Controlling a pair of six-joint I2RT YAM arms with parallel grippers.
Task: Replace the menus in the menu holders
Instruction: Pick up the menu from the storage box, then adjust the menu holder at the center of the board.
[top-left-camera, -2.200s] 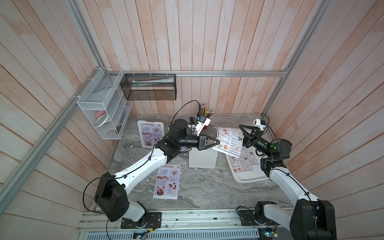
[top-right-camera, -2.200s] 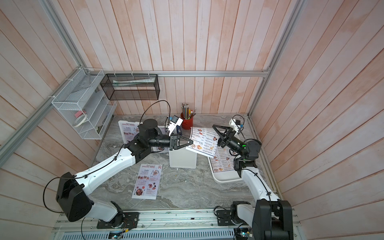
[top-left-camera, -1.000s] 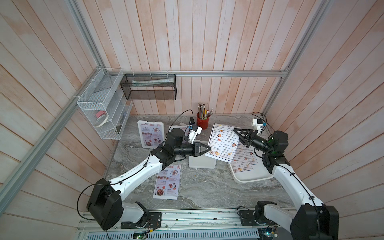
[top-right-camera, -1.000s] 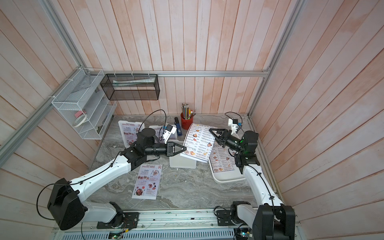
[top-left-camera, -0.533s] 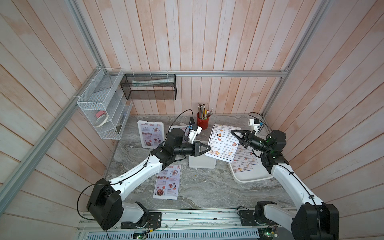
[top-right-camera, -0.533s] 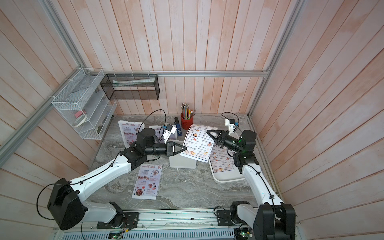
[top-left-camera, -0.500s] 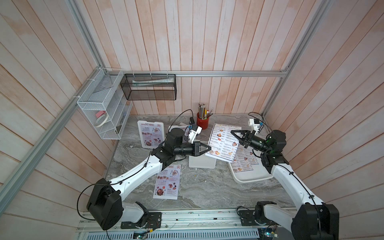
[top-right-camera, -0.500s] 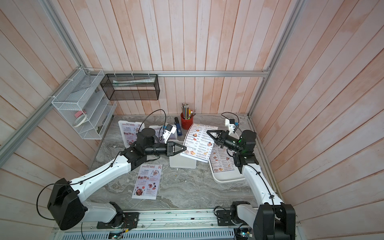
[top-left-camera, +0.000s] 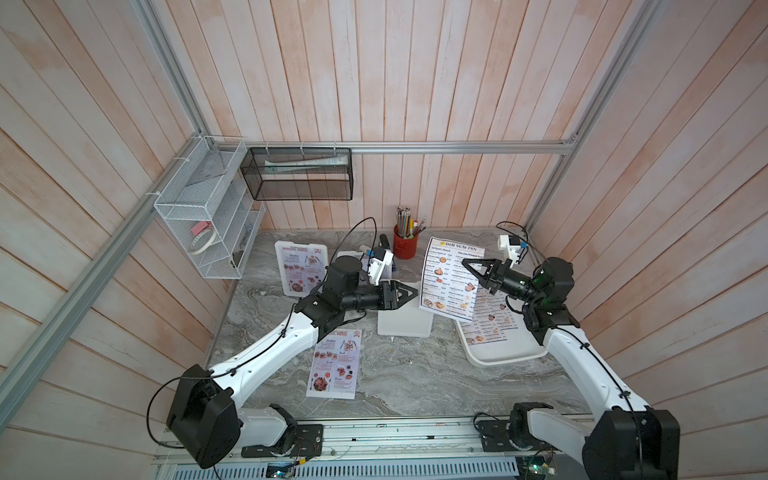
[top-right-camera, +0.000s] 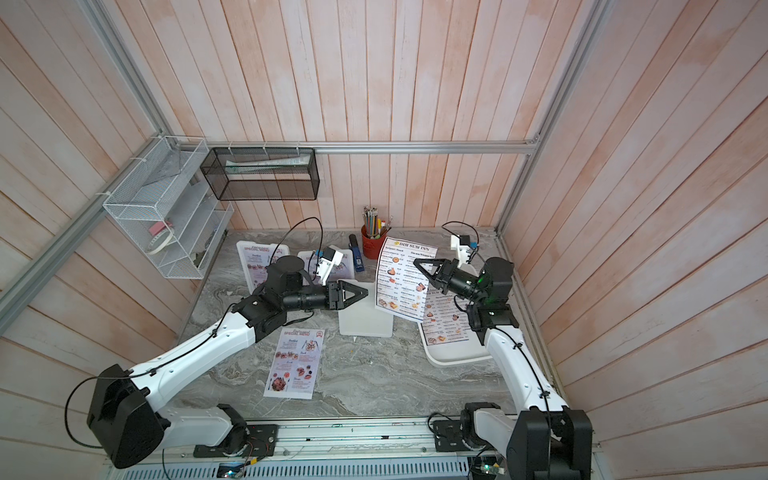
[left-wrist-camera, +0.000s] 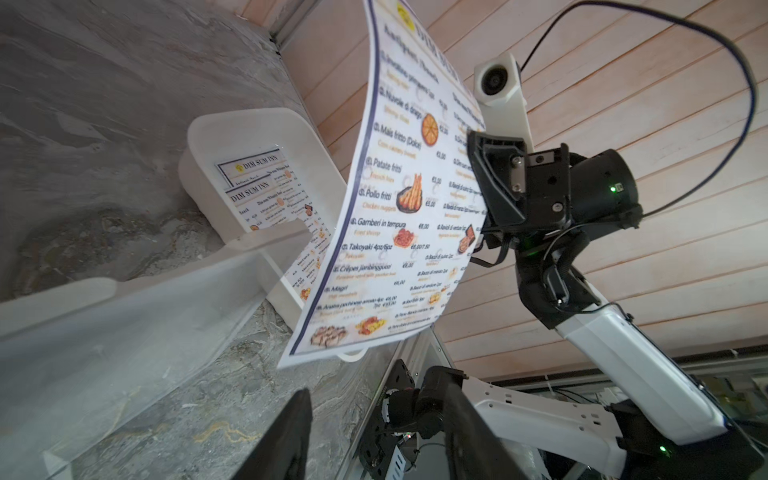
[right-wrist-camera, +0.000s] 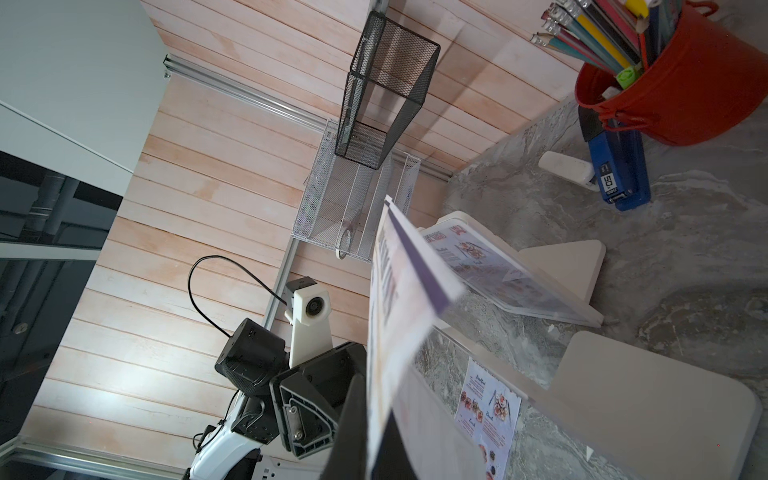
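A blue-bordered "Dim Sum Inn" menu (top-left-camera: 451, 274) (top-right-camera: 401, 278) (left-wrist-camera: 399, 199) hangs upright in the air. My right gripper (top-left-camera: 465, 262) (top-right-camera: 416, 261) (right-wrist-camera: 370, 440) is shut on its right edge. My left gripper (top-left-camera: 414, 289) (top-right-camera: 365, 293) (left-wrist-camera: 380, 440) stands open and empty just left of the sheet. It hovers over an empty menu holder (top-left-camera: 405, 322) (top-right-camera: 365, 322) standing upright. Two menu holders (top-left-camera: 301, 268) (top-right-camera: 311, 262) with "Special Menu" sheets stand at the back left. One loose Special Menu (top-left-camera: 336, 363) (top-right-camera: 296, 361) lies on the table.
A white tray (top-left-camera: 509, 356) (top-right-camera: 457, 358) at the right holds more Dim Sum Inn sheets. A red pencil cup (top-left-camera: 404, 246) and a blue stapler (top-right-camera: 356, 257) stand at the back. A white wire rack (top-left-camera: 203, 232) and a black mesh basket (top-left-camera: 299, 178) hang on the walls.
The right gripper has closed on the raised Dim Sum Inn menu. The left gripper, shut at the sheet's left edge a second ago, has opened and let it go.
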